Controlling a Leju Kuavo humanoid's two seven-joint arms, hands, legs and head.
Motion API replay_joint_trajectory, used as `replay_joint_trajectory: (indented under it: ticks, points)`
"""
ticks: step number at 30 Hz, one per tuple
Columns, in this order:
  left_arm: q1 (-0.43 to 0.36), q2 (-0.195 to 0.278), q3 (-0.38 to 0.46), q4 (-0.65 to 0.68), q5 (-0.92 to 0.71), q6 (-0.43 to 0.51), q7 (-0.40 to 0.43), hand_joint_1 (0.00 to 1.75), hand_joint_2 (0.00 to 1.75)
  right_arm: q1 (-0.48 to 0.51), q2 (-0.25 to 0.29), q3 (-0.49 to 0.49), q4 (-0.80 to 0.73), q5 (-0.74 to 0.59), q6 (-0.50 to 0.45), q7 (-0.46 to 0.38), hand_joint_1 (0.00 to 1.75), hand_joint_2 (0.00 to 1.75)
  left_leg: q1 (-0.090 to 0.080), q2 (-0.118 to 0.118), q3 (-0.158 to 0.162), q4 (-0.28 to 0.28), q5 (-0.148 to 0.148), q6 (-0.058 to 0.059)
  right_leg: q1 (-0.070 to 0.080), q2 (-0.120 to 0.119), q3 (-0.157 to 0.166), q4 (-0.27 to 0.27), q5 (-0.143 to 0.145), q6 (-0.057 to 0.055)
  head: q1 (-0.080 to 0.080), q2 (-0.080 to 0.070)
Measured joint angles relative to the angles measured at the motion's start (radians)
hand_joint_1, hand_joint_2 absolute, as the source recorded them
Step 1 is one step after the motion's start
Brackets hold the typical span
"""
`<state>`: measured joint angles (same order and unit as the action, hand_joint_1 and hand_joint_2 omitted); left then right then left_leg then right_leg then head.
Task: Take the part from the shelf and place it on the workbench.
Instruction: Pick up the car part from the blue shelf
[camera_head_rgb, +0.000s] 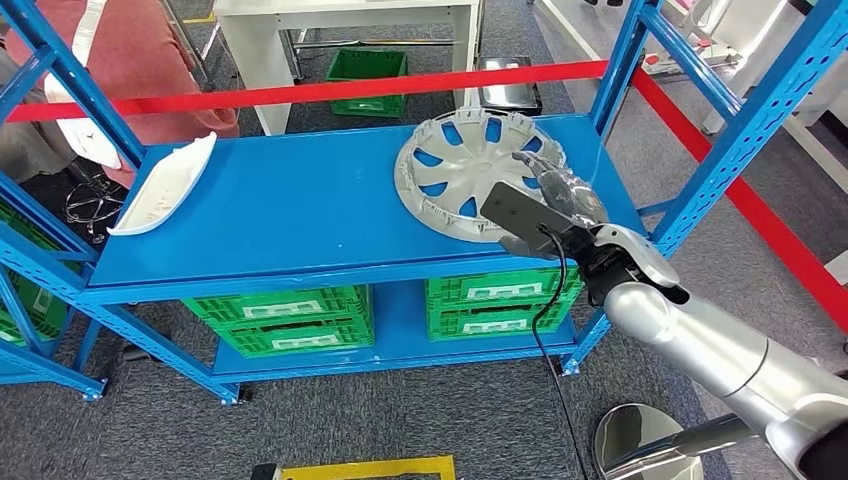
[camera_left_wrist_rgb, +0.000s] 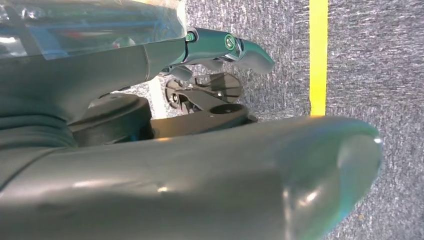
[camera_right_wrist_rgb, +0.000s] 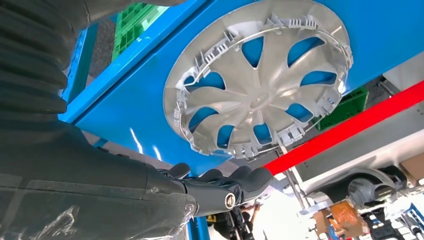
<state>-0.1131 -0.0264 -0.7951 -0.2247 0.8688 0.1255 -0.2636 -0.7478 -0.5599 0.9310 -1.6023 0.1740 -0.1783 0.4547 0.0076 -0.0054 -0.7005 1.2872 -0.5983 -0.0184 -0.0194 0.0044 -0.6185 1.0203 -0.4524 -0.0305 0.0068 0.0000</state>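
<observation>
1. A blue metal shelf rack (camera_head_rgb: 300, 215) stood on grey carpet, and everything else here is placed relative to it.
2. A round silver-grey plastic wheel cover with spoke-shaped cut-outs (camera_head_rgb: 470, 172) lay flat on the rack's top shelf, at the right end, inner side facing up so its rim clips showed.
3. The robot's right hand (camera_head_rgb: 560, 205) reached in over the rack's front right corner and hovered above the near right part of the wheel cover.
4. In the right wrist view, that hand's dark fingers (camera_right_wrist_rgb: 235, 182) lay stretched out together, clear of the wheel cover (camera_right_wrist_rgb: 260, 80) and holding nothing.
5. A long, curved white plastic panel (camera_head_rgb: 165, 185) lay at the left end of the same top shelf, well apart from the wheel cover.
6. Green plastic crates with white labels (camera_head_rgb: 390, 305) sat side by side on the rack's bottom shelf.
7. A red tape barrier (camera_head_rgb: 320, 92) stretched across just behind the rack.
8. Something covered in pink cloth (camera_head_rgb: 130, 55) stood behind the rack's left end.
9. A white table (camera_head_rgb: 345, 20) stood further behind the rack, with another green crate (camera_head_rgb: 367, 75) under it.
10. The left hand (camera_left_wrist_rgb: 220, 47) hung over grey carpet with a yellow line (camera_left_wrist_rgb: 318, 55); its fingers were partly hidden, so I could not tell how open it was.
</observation>
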Motion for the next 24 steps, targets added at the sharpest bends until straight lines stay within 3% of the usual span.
replay_joint_trajectory:
  ticks: [1,4,6,9,10,11,13,15,16,17,19,21,24]
  points:
    - [0.000,0.000,0.000,0.000,0.000,0.000,0.000,0.00,0.00,0.001,0.000,0.000,0.000,0.000,0.000,0.000,0.00,1.75,0.000,0.000,0.007,-0.019,0.023,0.002,0.000,0.001,0.001,0.001,0.000,0.001,-0.002,0.000]
    - [-0.001,0.002,0.000,0.000,0.000,0.000,0.000,0.00,0.00,0.001,0.000,-0.001,0.000,0.000,0.000,0.000,0.00,1.75,-0.003,0.000,0.086,-0.196,0.115,0.015,0.002,0.003,0.003,0.002,-0.003,0.007,-0.007,0.000]
    - [-0.002,0.002,0.000,0.000,0.000,0.000,-0.001,0.00,0.00,0.001,0.000,-0.002,0.000,0.000,0.000,0.000,0.00,1.75,-0.007,0.000,0.114,-0.254,0.120,0.025,0.004,0.004,0.000,0.002,-0.002,0.018,-0.008,0.000]
    - [-0.002,0.003,0.000,0.000,0.001,0.000,-0.001,0.00,0.00,0.003,-0.001,-0.004,0.000,0.000,0.000,0.000,0.00,1.75,-0.007,-0.001,0.120,-0.271,0.123,0.041,0.002,0.002,-0.003,0.000,-0.001,0.038,-0.005,0.000]
    - [-0.002,0.003,0.000,0.000,0.001,0.000,-0.001,0.00,0.00,0.003,-0.001,-0.006,0.000,0.000,0.000,-0.001,0.00,1.75,-0.005,-0.001,0.121,-0.276,0.128,0.048,0.002,0.002,-0.011,0.016,-0.013,0.042,-0.002,0.000]
    - [-0.003,0.003,0.000,0.000,0.001,0.000,-0.001,0.00,0.00,0.002,-0.002,-0.008,0.000,0.000,0.000,-0.001,0.00,1.75,-0.003,0.000,0.122,-0.281,0.131,0.053,0.001,0.001,-0.026,0.049,-0.035,0.046,0.002,0.000]
    - [-0.003,0.002,0.000,0.000,0.001,-0.001,-0.001,0.00,0.00,0.005,-0.004,-0.011,0.000,0.000,0.000,-0.001,0.00,1.75,-0.005,0.000,0.121,-0.281,0.132,0.059,0.001,0.001,-0.085,0.174,-0.095,0.050,0.012,0.000]
    - [-0.001,0.002,0.000,0.000,0.001,-0.001,-0.001,0.00,0.00,0.012,-0.005,-0.010,0.000,0.000,0.001,0.000,0.00,1.75,-0.007,0.000,0.120,-0.279,0.131,0.061,0.001,0.001,-0.132,0.268,-0.119,0.051,0.020,0.000]
    - [-0.001,0.002,0.000,0.000,0.001,-0.001,-0.001,0.00,0.00,0.014,-0.005,-0.010,0.000,0.000,0.001,0.000,0.00,1.75,-0.009,0.000,0.120,-0.277,0.130,0.061,0.001,0.001,-0.130,0.262,-0.102,0.050,0.023,0.000]
    - [-0.001,0.002,0.000,0.000,0.001,-0.001,-0.001,0.00,0.00,0.014,-0.006,-0.011,0.000,0.000,0.001,0.000,0.00,1.75,-0.010,-0.001,0.120,-0.275,0.128,0.061,0.001,0.001,-0.110,0.219,-0.071,0.048,0.026,0.000]
    - [-0.002,0.001,0.000,0.000,0.001,-0.001,-0.001,0.00,0.00,0.011,-0.006,-0.012,0.000,0.000,0.001,0.000,0.00,1.75,-0.013,-0.001,0.119,-0.268,0.123,0.057,0.005,0.000,-0.044,0.084,-0.013,0.039,0.032,0.000]
    - [-0.002,0.001,0.000,0.000,0.001,-0.001,-0.001,0.00,0.00,0.009,-0.006,-0.014,0.000,0.000,0.001,0.000,0.00,1.75,-0.015,-0.002,0.116,-0.264,0.120,0.049,0.010,-0.001,-0.008,0.009,0.004,0.030,0.034,0.000]
    - [-0.002,0.001,-0.001,0.000,0.001,-0.002,-0.001,0.00,0.00,0.009,-0.007,-0.015,0.000,0.000,0.001,0.000,0.00,1.75,-0.014,-0.001,0.115,-0.262,0.117,0.034,0.010,0.001,-0.004,-0.003,0.004,0.017,0.032,0.000]
